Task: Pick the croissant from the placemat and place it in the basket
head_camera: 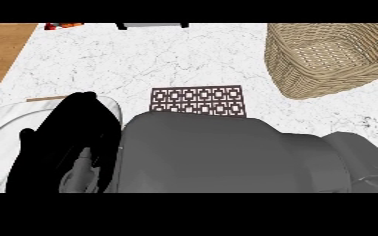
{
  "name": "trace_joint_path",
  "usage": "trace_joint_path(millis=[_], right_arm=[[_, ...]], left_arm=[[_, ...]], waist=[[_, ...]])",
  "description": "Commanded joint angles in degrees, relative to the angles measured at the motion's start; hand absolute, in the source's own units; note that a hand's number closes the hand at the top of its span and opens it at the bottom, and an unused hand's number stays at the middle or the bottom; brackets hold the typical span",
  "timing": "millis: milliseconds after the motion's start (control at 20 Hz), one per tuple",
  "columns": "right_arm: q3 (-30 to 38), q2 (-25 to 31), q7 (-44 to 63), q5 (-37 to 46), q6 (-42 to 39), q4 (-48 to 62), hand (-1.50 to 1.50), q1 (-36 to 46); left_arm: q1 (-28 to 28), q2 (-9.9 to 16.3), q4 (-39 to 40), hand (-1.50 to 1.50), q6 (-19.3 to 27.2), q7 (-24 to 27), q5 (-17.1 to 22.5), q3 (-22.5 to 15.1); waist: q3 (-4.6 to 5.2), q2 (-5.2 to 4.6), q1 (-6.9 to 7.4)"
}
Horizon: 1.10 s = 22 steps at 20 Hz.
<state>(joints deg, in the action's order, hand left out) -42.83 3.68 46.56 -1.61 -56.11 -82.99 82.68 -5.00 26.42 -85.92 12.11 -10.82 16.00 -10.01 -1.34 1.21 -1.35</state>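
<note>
White marble counter point(184, 55): croissant hidden; right hand point(63, 140) grip unreadable; basket point(321, 60) far right.

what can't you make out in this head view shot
- Croissant: not visible; the grey forearm covers the near part of the placemat.
- Left robot hand: not in view, hidden or out of frame.
- Right robot hand: a dark shape at lower left; finger pose unreadable.
- Basket: right side cut off by the edge.
- Items at the top edge: cut off, unidentifiable.

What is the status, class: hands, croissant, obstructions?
Right hand low left, fingers unclear. Left hand unseen. Croissant not visible; grey forearm covers most of placemat. Basket upper right.
</note>
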Motion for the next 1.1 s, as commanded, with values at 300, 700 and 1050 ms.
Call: trace_joint_path(millis=[300, 700, 1050], right_arm=[[-4.81, -0.95, 4.24, 3.69, 2.55, -4.51, -1.50, -8.53], [-12.59, 2.19, 1.35, 11.85, 3.61, -6.37, -1.50, -16.87], [-14.28, 4.31, -2.68, 17.23, 5.65, -6.44, -1.50, -21.19]], left_arm=[[-0.50, -2.70, 5.37, 0.00, -3.35, -3.60, 2.21, -1.02], [-2.51, -4.40, 5.17, 0.00, -2.42, -1.76, -0.18, -1.41], [-1.49, -5.08, 6.29, 0.00, -3.98, -1.73, -0.20, -0.76]], waist=[[1.37, -1.18, 0.30], [1.36, -1.48, 0.96], [1.37, -1.70, 1.11]])
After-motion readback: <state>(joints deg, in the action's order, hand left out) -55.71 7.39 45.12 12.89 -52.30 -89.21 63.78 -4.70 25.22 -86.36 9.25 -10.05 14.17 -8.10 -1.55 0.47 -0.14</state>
